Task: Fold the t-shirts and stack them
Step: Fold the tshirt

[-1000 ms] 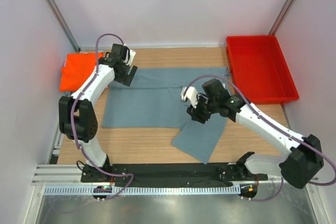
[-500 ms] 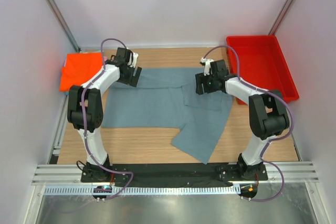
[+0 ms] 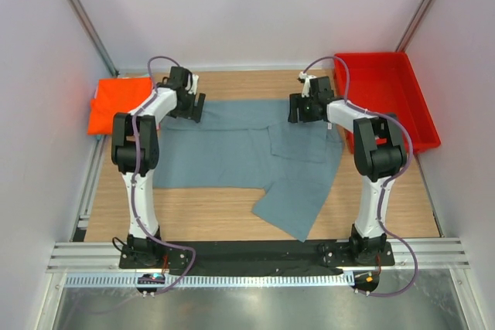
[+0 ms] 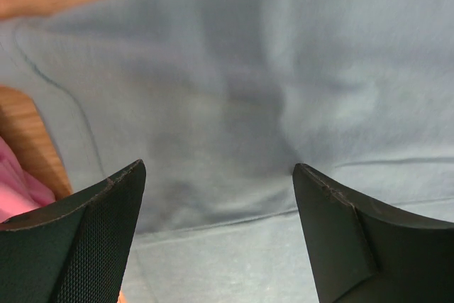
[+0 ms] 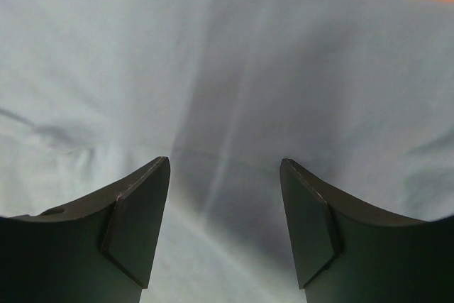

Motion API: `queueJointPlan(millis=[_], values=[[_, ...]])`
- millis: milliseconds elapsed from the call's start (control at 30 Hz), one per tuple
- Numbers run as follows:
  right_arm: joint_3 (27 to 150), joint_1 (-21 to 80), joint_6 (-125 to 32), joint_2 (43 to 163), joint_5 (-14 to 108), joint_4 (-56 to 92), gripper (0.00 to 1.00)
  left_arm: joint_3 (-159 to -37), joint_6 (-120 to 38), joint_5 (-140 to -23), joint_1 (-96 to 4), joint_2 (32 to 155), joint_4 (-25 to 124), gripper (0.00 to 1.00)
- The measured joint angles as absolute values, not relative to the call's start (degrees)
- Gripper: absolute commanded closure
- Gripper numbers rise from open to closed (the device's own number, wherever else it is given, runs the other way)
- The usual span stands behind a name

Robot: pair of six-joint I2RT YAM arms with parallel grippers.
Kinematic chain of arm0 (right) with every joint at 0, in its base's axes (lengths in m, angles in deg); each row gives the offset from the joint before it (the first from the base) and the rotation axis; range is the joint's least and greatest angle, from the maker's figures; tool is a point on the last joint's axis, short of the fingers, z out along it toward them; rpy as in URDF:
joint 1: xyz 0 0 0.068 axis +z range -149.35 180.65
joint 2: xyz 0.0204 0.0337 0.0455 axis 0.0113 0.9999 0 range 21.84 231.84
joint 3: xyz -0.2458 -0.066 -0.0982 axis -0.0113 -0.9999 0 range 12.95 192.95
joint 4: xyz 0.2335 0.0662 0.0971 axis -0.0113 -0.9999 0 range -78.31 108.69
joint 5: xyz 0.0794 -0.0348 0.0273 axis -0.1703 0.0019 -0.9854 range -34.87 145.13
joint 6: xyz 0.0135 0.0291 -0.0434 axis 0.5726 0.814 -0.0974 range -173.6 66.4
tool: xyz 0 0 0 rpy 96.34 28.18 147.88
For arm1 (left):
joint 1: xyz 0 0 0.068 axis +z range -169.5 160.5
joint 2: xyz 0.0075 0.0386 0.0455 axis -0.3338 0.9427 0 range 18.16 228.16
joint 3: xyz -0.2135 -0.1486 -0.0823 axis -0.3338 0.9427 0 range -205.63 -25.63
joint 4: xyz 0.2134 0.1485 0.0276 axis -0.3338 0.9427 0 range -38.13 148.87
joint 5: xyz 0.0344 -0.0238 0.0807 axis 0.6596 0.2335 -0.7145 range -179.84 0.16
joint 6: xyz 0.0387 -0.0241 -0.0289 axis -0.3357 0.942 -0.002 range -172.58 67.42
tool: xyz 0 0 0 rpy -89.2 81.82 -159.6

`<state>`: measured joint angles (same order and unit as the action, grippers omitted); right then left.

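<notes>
Right arm's swung a long way: a second ago the right gripper (image 3: 300, 108) was over the middle of the cloth, now it's up at the far edge, next to the red bin (image 3: 384, 98). The left gripper (image 3: 193, 106) has only pulled in a bit along the far left corner.

Both sets of jaws are spread wide with nothing pinched. In the wrist views you just see soft cloth between the dark, wedge-shaped fingers (image 4: 92, 246), and the left one has a fine mesh pad.

The grey-blue t-shirt (image 3: 224, 152) lies flat on the wood-grain table (image 3: 201, 210), matte and lightly creased. One layer is folded over on the right and an angular flap sticks out toward the near edge.

The orange t-shirt (image 3: 116, 102) is a rough flat square at the far left, close to the left gripper. A bit of pink t-shirt (image 4: 18, 193) peeks in at the left wrist view's edge, beside the blue hem.
</notes>
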<state>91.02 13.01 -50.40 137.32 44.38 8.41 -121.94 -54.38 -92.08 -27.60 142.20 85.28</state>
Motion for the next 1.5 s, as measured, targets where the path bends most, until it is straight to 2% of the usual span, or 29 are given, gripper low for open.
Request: queueJointPlan(millis=[500, 767, 900, 1100, 1300, 1333, 1500], values=[[109.1, 10.8, -50.4, 150.1, 46.1, 4.1, 0.31, -134.9, -53.4, -91.2, -27.0, 150.8, 88.5, 0.15], [118.3, 10.8, -50.4, 155.4, 46.0, 0.4, 0.31, -148.0, -52.5, -91.1, -26.6, 158.4, 92.8, 0.15], [120.2, 10.7, -50.4, 156.5, 46.0, -0.4, 0.31, -154.3, -52.5, -91.0, -26.5, 161.9, 94.4, 0.15], [120.1, 10.7, -50.6, 156.4, 46.0, -0.2, 0.31, -154.9, -52.4, -91.2, -26.5, 162.2, 94.0, 0.16], [110.2, 10.7, -53.5, 147.5, 46.1, -0.3, 0.30, -147.0, -51.3, -91.8, -26.5, 152.5, 92.6, 0.08], [107.7, 10.7, -54.6, 144.4, 46.3, -0.2, 0.30, -144.2, -51.1, -91.8, -26.5, 148.5, 91.8, 0.01], [90.9, 10.7, -65.2, 121.9, 44.6, 3.9, 0.30, -131.9, -50.2, -91.3, -26.5, 125.9, 89.0, 0.00]])
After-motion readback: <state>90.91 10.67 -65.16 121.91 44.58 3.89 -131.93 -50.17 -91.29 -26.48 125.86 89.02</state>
